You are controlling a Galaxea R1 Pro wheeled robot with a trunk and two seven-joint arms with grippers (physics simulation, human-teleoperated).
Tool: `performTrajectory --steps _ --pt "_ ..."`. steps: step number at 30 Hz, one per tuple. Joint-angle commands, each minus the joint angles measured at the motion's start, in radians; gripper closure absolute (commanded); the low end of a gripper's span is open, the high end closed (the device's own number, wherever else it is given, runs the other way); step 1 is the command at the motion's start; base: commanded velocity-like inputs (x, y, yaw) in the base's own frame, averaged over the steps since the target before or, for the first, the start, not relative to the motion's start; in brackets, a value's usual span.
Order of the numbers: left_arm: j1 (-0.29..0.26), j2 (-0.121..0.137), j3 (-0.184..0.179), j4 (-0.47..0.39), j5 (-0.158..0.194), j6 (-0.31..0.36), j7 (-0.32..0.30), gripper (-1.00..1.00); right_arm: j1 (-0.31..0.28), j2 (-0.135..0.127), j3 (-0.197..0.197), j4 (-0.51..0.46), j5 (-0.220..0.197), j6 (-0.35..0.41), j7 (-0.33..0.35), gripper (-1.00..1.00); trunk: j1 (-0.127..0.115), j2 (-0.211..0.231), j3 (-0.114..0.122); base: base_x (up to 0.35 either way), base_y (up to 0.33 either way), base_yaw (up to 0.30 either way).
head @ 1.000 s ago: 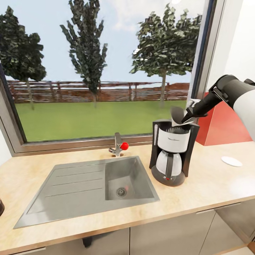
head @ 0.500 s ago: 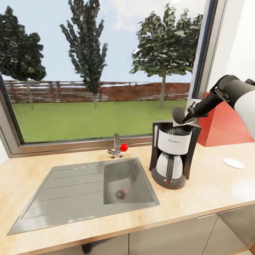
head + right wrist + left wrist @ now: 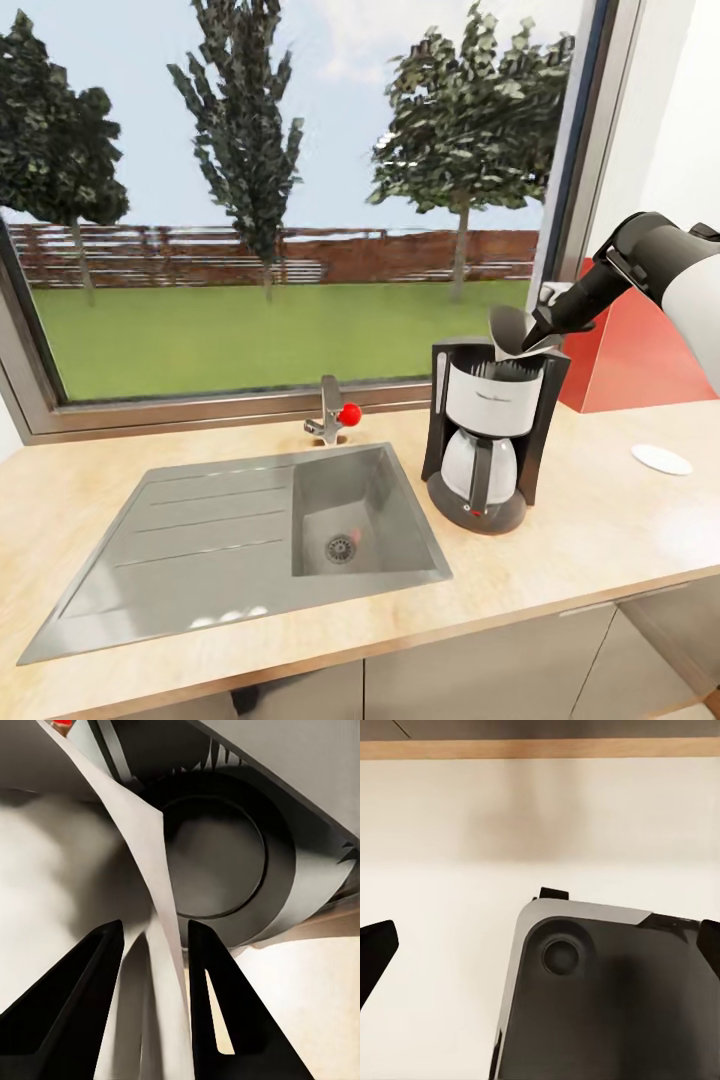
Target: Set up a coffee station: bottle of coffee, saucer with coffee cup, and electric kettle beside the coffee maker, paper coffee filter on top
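The black and white coffee maker stands on the wooden countertop, right of the sink. My right gripper hovers just above the machine's open top, shut on a pale paper coffee filter that is tilted over the top rim. In the right wrist view the filter runs between the two dark fingers, with the machine's round basket right behind it. A flat white disc lies on the counter at the right. My left gripper is open and holds nothing.
A steel sink with a red-knobbed faucet takes up the counter's left and middle. A red slanted object stands behind the coffee maker at the right wall. The left wrist view looks down on a dark base and pale floor.
The head camera shifted a little. My right gripper with the filter has edged slightly right and lower over the coffee maker's top.
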Motion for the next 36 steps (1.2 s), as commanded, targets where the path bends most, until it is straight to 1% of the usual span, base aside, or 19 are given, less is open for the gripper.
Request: performTrajectory --steps 1,10,19,27,36 --pt "0.0 0.0 -0.001 -0.002 0.01 -0.001 -0.001 -1.0 0.0 -0.001 0.003 -0.002 0.005 0.006 0.009 1.0 0.0 -0.001 -0.002 0.0 0.0 0.0" --pt "0.0 0.0 -0.001 -0.002 0.01 -0.001 -0.001 -1.0 0.0 -0.001 0.003 -0.002 0.006 0.006 0.009 1.0 0.0 -0.001 -0.011 0.0 0.0 0.0" --pt "0.0 0.0 -0.001 -0.002 0.01 -0.001 -0.001 -1.0 0.0 0.0 0.003 -0.002 0.006 0.006 0.01 1.0 0.0 -0.001 -0.015 0.0 0.0 0.0" --pt "0.0 0.0 -0.001 -0.002 0.01 -0.001 -0.001 -1.0 0.0 0.0 0.003 -0.003 0.006 0.006 0.01 1.0 0.0 -0.001 -0.024 0.0 0.0 0.0" --pt "0.0 0.0 -0.001 -0.002 0.01 -0.001 -0.001 -1.0 0.0 0.0 0.003 -0.004 0.007 0.006 0.01 1.0 0.0 -0.001 -0.029 0.0 0.0 0.0"
